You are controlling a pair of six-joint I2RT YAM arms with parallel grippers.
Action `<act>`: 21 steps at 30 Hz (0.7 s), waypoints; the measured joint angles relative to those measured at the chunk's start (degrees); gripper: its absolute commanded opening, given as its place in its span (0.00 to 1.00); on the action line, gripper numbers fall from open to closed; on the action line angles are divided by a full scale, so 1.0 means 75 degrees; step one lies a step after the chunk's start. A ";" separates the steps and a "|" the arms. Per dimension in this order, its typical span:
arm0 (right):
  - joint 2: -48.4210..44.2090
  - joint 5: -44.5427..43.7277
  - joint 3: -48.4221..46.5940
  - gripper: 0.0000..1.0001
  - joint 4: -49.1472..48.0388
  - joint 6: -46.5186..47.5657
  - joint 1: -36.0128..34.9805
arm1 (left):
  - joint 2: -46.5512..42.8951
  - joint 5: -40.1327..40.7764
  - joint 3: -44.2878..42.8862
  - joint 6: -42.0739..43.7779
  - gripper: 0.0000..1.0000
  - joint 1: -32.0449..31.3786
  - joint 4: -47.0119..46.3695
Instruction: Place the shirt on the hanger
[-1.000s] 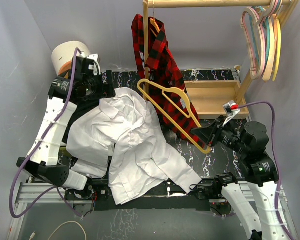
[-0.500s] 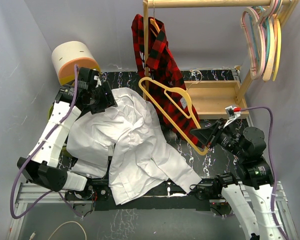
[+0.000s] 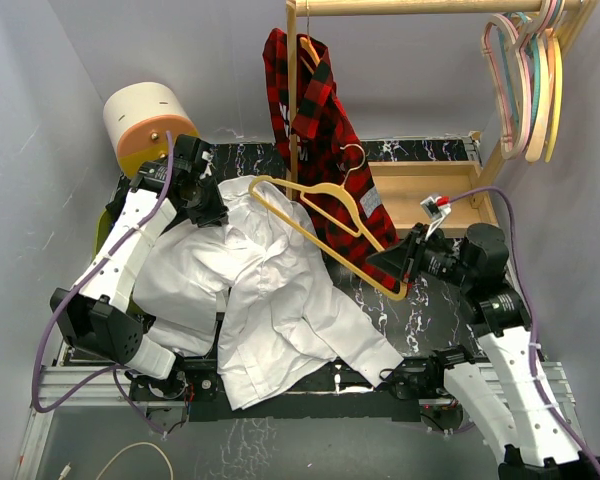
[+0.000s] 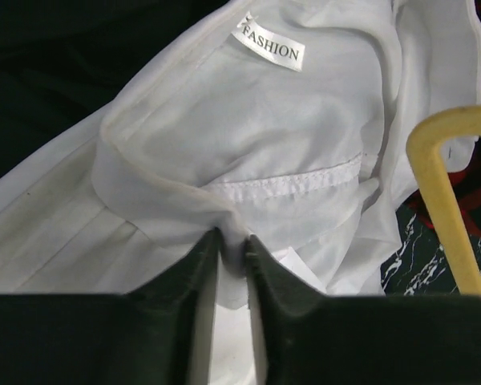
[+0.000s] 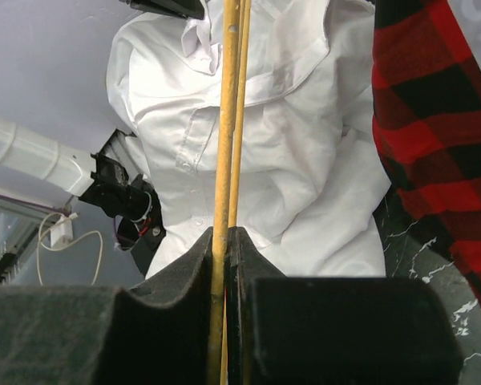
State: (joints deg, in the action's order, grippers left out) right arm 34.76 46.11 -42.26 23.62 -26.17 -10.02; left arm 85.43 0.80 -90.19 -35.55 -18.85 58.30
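The white shirt (image 3: pixel 270 290) lies crumpled across the dark table, collar at the back left. My left gripper (image 3: pixel 208 205) sits on that collar. In the left wrist view my left gripper (image 4: pixel 231 245) pinches a fold of the collar just below the "FASHION" label (image 4: pixel 268 44). The pale yellow hanger (image 3: pixel 320 225) hangs tilted over the shirt, its silver hook (image 3: pixel 352 150) pointing up. My right gripper (image 3: pixel 395 275) is shut on its lower right corner. In the right wrist view the hanger (image 5: pixel 224 120) runs straight up from my right gripper (image 5: pixel 227 237) over the shirt (image 5: pixel 264 144).
A red-and-black plaid shirt (image 3: pixel 315 110) hangs from the wooden rack behind the hanger. Pastel hangers (image 3: pixel 528 85) hang at the top right. A wooden shelf (image 3: pixel 425 195) stands at the back right, a cream-and-orange cylinder (image 3: pixel 145 120) at the back left. Black cloth (image 4: pixel 64 64) lies beside the collar.
My left gripper came down onto the collar and closed on a fold. My right arm swung the hanger left and lower, so its far end now lies over the collar.
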 measured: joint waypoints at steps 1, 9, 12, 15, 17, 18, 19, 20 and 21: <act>0.0160 0.0058 -0.0114 0.08 -0.0009 0.0157 0.0000 | 0.0000 0.0047 -0.0003 0.0047 0.07 0.0000 0.0003; 0.1352 0.0968 -0.0493 0.08 -0.0321 0.1008 -0.0017 | -0.0082 0.0606 -0.0545 0.0906 0.03 0.0000 0.0108; 0.1594 0.1236 -0.0493 0.08 -0.0443 0.1096 -0.0117 | -0.0318 0.0804 -0.0635 0.1300 0.05 0.0000 0.0154; 0.1711 0.1533 -0.0478 0.08 -0.0845 0.1040 -0.0198 | -0.0571 0.0903 -0.0737 0.1580 0.06 0.0000 0.0291; 0.1810 0.1818 -0.0446 0.08 -0.1268 0.0909 -0.0230 | -0.0653 0.0912 -0.0828 0.1661 0.07 0.0000 0.0341; 0.1891 0.1958 -0.0437 0.08 -0.1478 0.0833 -0.0262 | -0.0673 0.0909 -0.0877 0.1679 0.07 0.0000 0.0353; 0.2014 0.2084 -0.0437 0.08 -0.1682 0.0752 -0.0321 | -0.0676 0.0903 -0.0912 0.1679 0.07 0.0000 0.0353; 0.2157 0.2151 -0.0437 0.08 -0.1859 0.0697 -0.0393 | -0.0676 0.0886 -0.0930 0.1679 0.07 0.0000 0.0347; 0.2326 0.2165 -0.0440 0.08 -0.1988 0.0679 -0.0501 | -0.0670 0.0845 -0.0933 0.1670 0.07 0.0000 0.0350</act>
State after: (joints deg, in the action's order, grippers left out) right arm 52.21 62.35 -45.56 8.71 -21.08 -13.78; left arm 80.40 7.14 -97.19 -23.03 -18.85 60.93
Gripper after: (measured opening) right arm 0.098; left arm 0.065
